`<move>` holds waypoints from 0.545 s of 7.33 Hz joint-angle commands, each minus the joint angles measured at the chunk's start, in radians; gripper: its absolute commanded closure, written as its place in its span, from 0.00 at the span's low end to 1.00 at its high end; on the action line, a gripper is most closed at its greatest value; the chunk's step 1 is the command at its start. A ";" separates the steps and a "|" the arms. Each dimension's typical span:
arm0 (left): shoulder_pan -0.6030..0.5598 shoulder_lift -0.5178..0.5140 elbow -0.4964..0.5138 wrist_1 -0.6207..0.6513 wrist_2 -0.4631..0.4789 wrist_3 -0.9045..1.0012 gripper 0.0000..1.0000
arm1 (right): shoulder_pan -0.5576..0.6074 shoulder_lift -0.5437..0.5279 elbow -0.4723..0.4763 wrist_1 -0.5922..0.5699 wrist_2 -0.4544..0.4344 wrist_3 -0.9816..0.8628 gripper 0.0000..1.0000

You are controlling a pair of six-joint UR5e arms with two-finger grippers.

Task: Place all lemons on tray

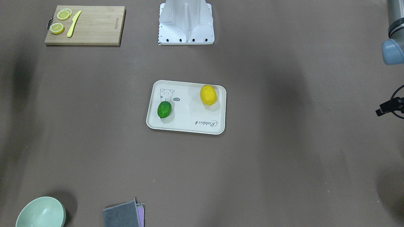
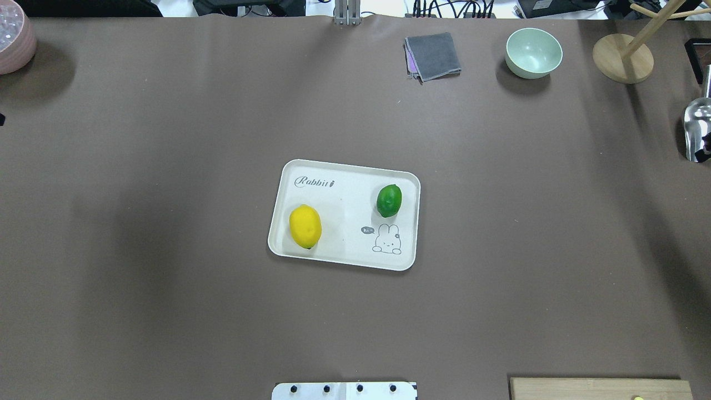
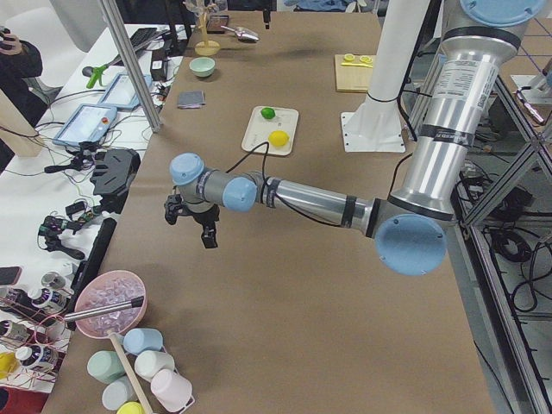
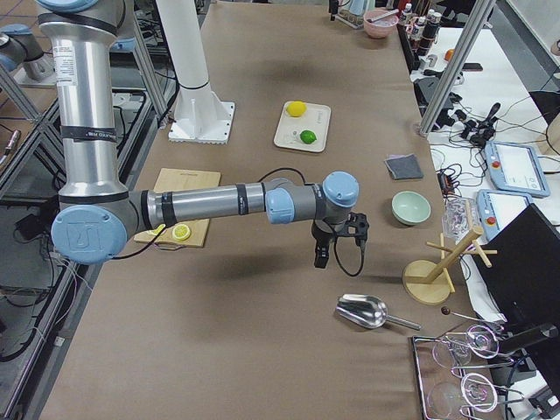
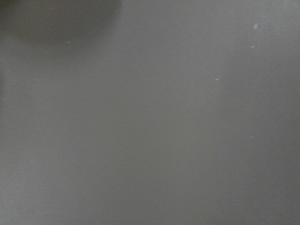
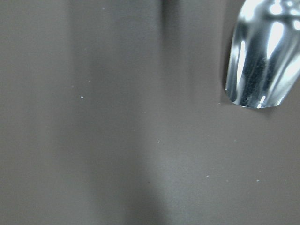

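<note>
The yellow lemon (image 1: 208, 95) and the green lemon (image 1: 164, 109) both lie on the cream tray (image 1: 189, 124) at the table's middle, apart from each other. In the overhead view the yellow lemon (image 2: 305, 226) is at the tray's (image 2: 344, 189) near left and the green lemon (image 2: 389, 200) at its right. My left gripper (image 3: 205, 231) hangs over bare table far to my left. My right gripper (image 4: 320, 252) hangs far to my right, near a metal scoop. Both are open. The left wrist view shows only table, the right one also the scoop.
A wooden cutting board (image 1: 94, 26) with lemon slices and a yellow knife lies near my base (image 1: 186, 22). A green bowl (image 2: 533, 53), a grey cloth (image 2: 433, 55), a wooden stand (image 2: 622, 58), a metal scoop (image 2: 697, 128) and a pink bowl (image 2: 14, 36) line the far edge and ends.
</note>
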State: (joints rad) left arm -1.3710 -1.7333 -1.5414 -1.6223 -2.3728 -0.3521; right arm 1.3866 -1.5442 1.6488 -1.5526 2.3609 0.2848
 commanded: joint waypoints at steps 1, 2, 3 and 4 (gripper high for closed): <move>-0.048 0.175 -0.127 0.031 -0.006 0.126 0.02 | 0.084 -0.010 -0.053 -0.006 -0.006 -0.032 0.01; -0.095 0.213 -0.147 0.033 -0.006 0.183 0.02 | 0.100 -0.017 -0.049 -0.009 -0.018 -0.039 0.01; -0.135 0.243 -0.147 0.038 -0.006 0.262 0.02 | 0.109 -0.019 -0.040 -0.027 -0.044 -0.042 0.00; -0.152 0.256 -0.149 0.068 -0.006 0.280 0.02 | 0.120 -0.017 -0.021 -0.071 -0.052 -0.044 0.00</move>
State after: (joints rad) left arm -1.4908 -1.5062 -1.6829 -1.5794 -2.3791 -0.1216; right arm 1.4914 -1.5608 1.6112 -1.5843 2.3249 0.2449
